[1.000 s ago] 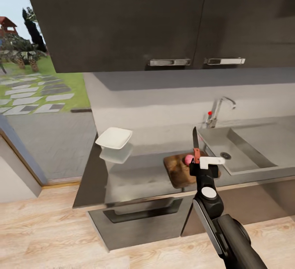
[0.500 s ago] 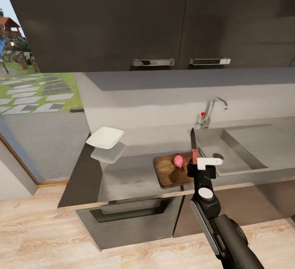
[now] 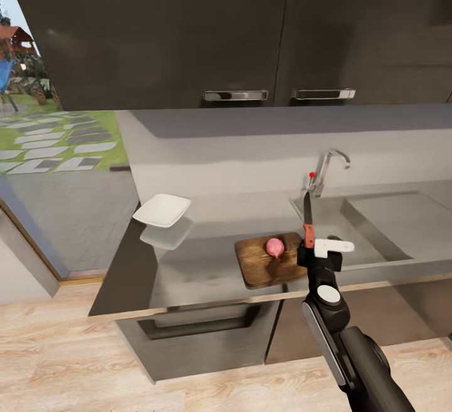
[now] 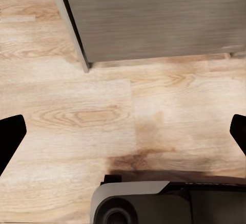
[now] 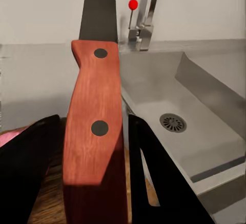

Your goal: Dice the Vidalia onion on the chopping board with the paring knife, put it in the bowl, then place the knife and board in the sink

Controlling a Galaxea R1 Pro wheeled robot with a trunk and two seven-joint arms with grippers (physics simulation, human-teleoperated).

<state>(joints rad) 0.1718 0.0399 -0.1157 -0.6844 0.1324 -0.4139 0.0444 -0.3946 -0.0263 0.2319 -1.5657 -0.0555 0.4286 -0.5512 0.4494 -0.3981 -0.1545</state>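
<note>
Dicing step, judged pending. I am holding the paring knife (image 3: 307, 223) clenched in the right gripper (image 3: 312, 250), blade up, at the chopping board's (image 3: 269, 261) sink-side edge. Vidalia onion (image 3: 274, 247) is sitting whole mid-board. Left gripper (image 4: 123, 131) is hanging released over floor. Next, I judge: lowering blade onto onion.

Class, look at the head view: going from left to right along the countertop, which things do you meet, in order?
bowl → chopping board → onion → paring knife in the right gripper → tap → sink
</note>
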